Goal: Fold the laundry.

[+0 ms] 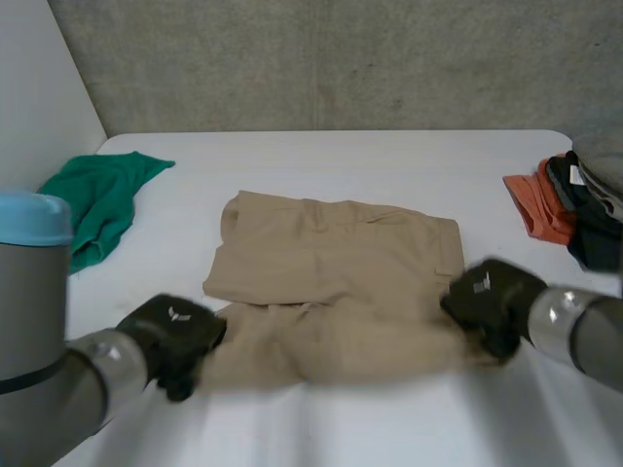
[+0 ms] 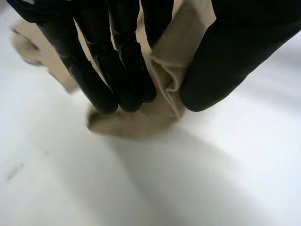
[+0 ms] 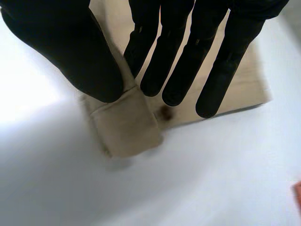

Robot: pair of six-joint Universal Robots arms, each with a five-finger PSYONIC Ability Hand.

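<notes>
White table (image 1: 389,156): tan shorts (image 1: 341,263) spread mid-table. Left hand (image 1: 173,336) pinches their near left corner, right hand (image 1: 490,302) pinches near right corner.

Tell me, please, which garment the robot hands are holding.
The tan shorts in the middle, pinched by the left robot hand and right robot hand; the green cloth and orange garment lie apart, untouched.

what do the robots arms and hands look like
Both arms are round grey tubes; the left arm carries a light-blue cap on its joint, and the right arm has a shiny silver wrist. The left hand and right hand are matte black, each with a small pale mark on its back. Their fingers are thick with rounded tips, the thumb broader.
</notes>
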